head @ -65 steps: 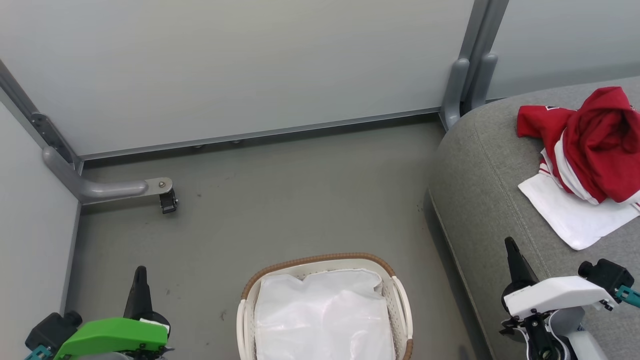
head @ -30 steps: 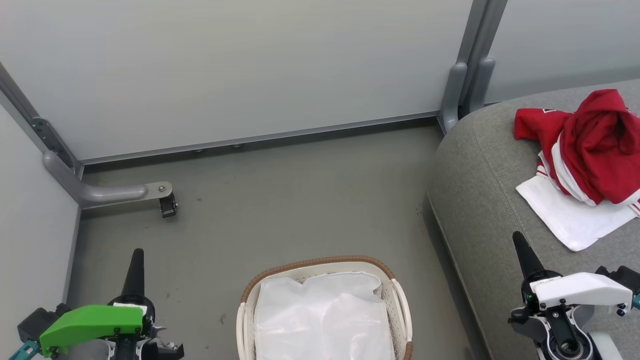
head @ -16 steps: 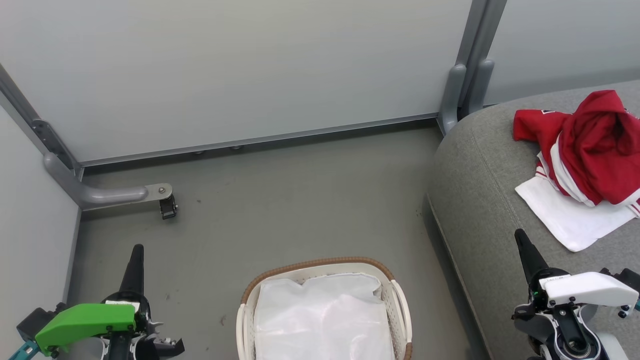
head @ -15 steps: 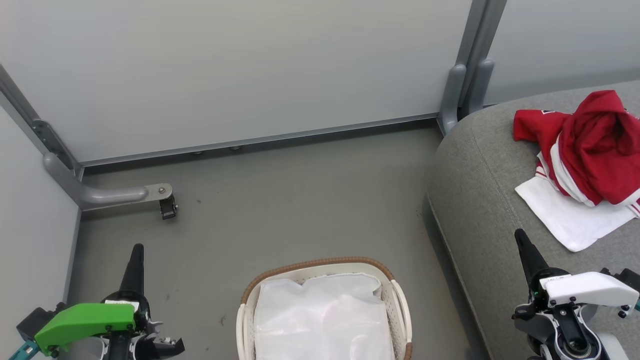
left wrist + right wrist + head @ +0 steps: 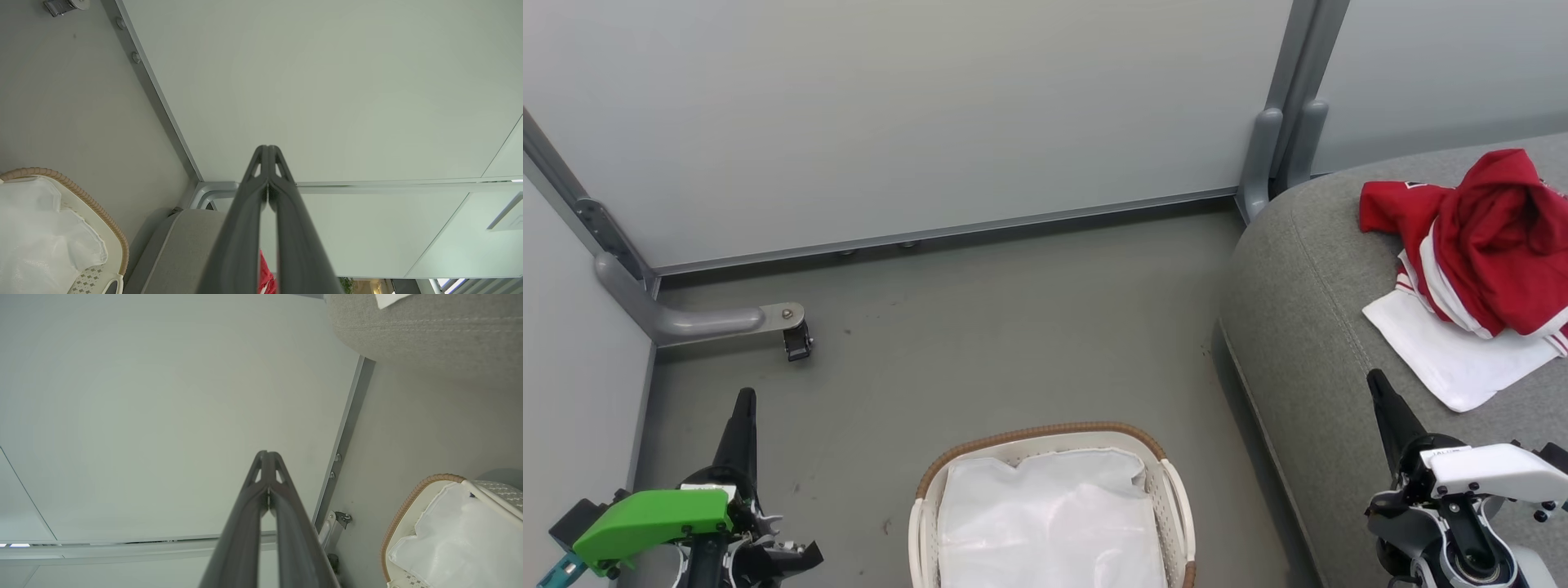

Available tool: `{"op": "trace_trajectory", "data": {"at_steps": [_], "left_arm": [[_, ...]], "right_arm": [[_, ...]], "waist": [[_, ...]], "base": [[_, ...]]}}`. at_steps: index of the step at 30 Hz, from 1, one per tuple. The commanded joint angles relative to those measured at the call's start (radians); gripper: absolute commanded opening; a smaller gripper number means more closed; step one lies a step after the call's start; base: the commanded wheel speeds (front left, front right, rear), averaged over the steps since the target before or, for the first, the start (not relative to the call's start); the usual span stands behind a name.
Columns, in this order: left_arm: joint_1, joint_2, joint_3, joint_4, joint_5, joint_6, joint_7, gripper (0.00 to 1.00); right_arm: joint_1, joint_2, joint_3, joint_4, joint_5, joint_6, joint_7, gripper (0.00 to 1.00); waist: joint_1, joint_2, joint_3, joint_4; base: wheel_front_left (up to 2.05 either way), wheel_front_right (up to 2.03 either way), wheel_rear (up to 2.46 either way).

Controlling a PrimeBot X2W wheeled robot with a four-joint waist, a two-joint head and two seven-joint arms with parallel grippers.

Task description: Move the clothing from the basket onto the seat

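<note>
The red clothing (image 5: 1486, 237) with white trim and a white panel lies heaped on the grey seat (image 5: 1307, 327) at the right. A sliver of that red clothing (image 5: 265, 277) peeks past the fingers in the left wrist view. The white basket (image 5: 1152, 457) with its brown woven rim stands on the floor at the bottom centre, holding just its white liner (image 5: 1049, 523). My left gripper (image 5: 744, 396) points up at the lower left, shut and holding nothing. Over the seat's front edge, my right gripper (image 5: 1374, 376) is shut and holds nothing too. Both wrist views show the fingertips (image 5: 267, 149) (image 5: 266, 454) pressed together.
Pale partition panels (image 5: 915, 114) wall off the back and left. A grey bracket foot with a small caster (image 5: 796, 339) juts onto the floor at the left. A grey post (image 5: 1278, 139) stands at the seat's back corner. Grey floor (image 5: 1013, 343) lies between basket and wall.
Both grippers have risen slightly in the head view, their fingertips reaching a little farther up. The clothing, basket and seat stay where they were.
</note>
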Motion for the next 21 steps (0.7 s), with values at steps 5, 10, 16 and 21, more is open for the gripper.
{"op": "trace_trajectory", "data": {"at_steps": [5,10,16,21], "left_arm": [[-0.021,0.007,0.007,-0.007,-0.043,-0.008,0.015,0.00],[-0.023,0.008,0.009,-0.008,-0.071,-0.010,0.022,0.00],[-0.021,0.008,0.009,-0.007,-0.068,-0.010,0.022,0.00],[-0.021,0.008,0.009,-0.007,-0.068,-0.010,0.022,0.00]], "right_arm": [[0.010,-0.006,-0.008,-0.009,0.048,0.000,0.013,0.00],[0.011,-0.006,-0.012,-0.013,0.078,0.000,0.021,0.00],[0.011,-0.006,-0.011,-0.012,0.074,0.000,0.021,0.00],[0.011,-0.006,-0.011,-0.012,0.074,0.000,0.021,0.00]], "waist": [[0.0000,0.0000,-0.002,0.000],[0.0000,0.0000,-0.004,-0.001],[0.0000,0.0000,-0.004,-0.001],[0.0000,0.0000,-0.004,-0.001]], "base": [[0.00,0.00,0.00],[0.00,0.00,0.00],[0.00,0.00,0.00],[0.00,0.00,0.00]]}}
